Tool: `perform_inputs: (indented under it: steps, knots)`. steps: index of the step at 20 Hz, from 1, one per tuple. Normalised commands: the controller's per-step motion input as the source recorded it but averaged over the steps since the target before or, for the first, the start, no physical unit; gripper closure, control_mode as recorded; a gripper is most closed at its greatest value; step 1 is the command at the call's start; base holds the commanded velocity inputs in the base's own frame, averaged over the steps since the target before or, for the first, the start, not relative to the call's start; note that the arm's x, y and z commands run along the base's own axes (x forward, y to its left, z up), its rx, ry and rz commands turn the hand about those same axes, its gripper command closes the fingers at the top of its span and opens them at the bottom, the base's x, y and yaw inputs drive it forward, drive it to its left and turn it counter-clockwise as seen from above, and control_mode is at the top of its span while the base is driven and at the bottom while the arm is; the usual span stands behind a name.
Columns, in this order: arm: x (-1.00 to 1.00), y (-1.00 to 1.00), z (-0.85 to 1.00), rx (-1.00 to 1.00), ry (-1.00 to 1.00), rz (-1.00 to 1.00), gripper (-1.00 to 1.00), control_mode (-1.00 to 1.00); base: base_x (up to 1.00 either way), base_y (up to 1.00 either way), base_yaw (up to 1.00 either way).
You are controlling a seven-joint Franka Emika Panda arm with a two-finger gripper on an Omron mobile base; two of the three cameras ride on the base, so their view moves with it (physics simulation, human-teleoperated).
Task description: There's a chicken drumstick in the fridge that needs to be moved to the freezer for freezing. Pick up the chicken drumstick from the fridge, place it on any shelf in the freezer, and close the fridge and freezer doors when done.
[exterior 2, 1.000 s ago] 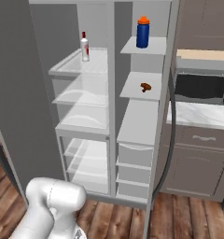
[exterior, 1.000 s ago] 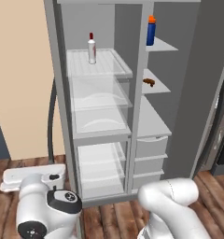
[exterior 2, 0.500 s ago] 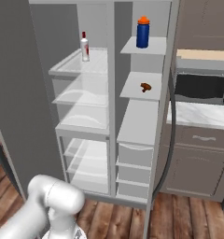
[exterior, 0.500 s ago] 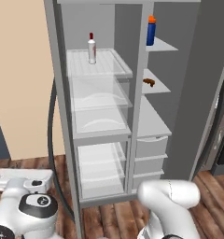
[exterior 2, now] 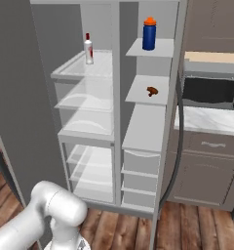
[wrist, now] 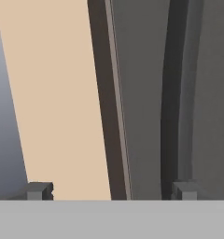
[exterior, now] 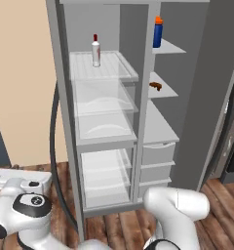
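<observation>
Tall grey side-by-side unit, both halves standing open. Small dark reddish-brown chicken drumstick (exterior: pixel 155 86) lying on thin flat opaque pale grey shelf (exterior: pixel 165 88) in narrow freezer half (exterior 2: pixel 147 141), second shelf from top. Blue bottle with orange cap (exterior 2: pixel 149 33) upright on shelf above. White red-capped bottle (exterior: pixel 95 50) upright on top clear glass shelf of wider fridge half (exterior: pixel 105 146). End effector (wrist: pixel 111 191) fingertips spread wide apart, nothing between; facing grey door edge (wrist: pixel 146 93) with long dark bar handle (wrist: pixel 172 93), beige wall (wrist: pixel 58 93) beside.
</observation>
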Motion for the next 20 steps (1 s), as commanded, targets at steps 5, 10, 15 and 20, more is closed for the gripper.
perform_inputs:
  steps: [5, 10, 15, 20]
  knots:
    - [0.63, 0.00, -0.33, 0.00, 0.00, 0.00, -1.00, -1.00, 0.00, 0.00, 0.00]
    - [0.63, 0.00, -0.36, 0.00, 0.00, 0.00, -1.00, -1.00, 0.00, 0.00, 0.00]
    - [0.54, -0.01, -0.30, 0.00, 0.00, 0.00, -1.00, -1.00, 0.00, 0.00, 0.00]
    - [0.07, -0.24, -0.07, 0.00, 0.00, 0.00, -1.00, -1.00, 0.00, 0.00, 0.00]
